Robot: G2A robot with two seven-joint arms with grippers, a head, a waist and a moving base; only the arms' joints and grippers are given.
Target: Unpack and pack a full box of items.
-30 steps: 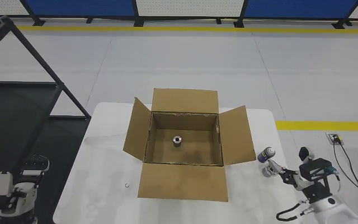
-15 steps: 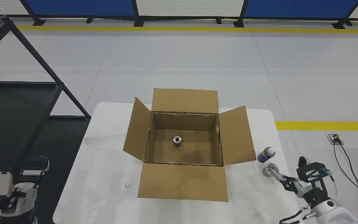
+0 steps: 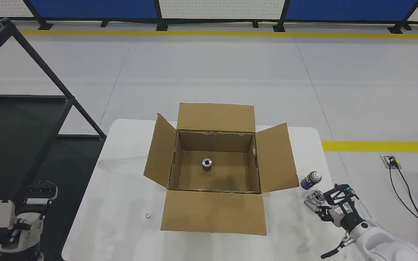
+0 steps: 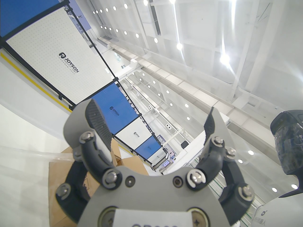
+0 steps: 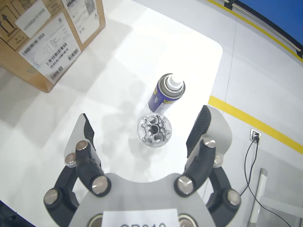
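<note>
An open cardboard box (image 3: 215, 212) stands in the middle of the white table (image 3: 124, 196), all four flaps spread. A small metal cylinder (image 3: 206, 163) lies on its floor. To the right of the box a blue spray can (image 3: 311, 179) (image 5: 167, 92) stands upright, and a round toothed metal part (image 3: 315, 198) (image 5: 155, 131) lies just in front of it. My right gripper (image 3: 324, 203) (image 5: 144, 125) is open just to the right and front of that part, holding nothing. My left gripper (image 4: 153, 124) is open and empty, tilted up toward the ceiling, off the table's front left corner.
A tiny ring (image 3: 149, 216) lies on the table left of the front flap. The box's labelled side (image 5: 47, 29) is near my right gripper. A black frame (image 3: 65, 104) stands beyond the table's left edge. A cable and socket (image 3: 390, 162) lie on the floor at right.
My right gripper has come down toward the toothed metal part, which still rests on the table by the can. The left arm has not moved.
</note>
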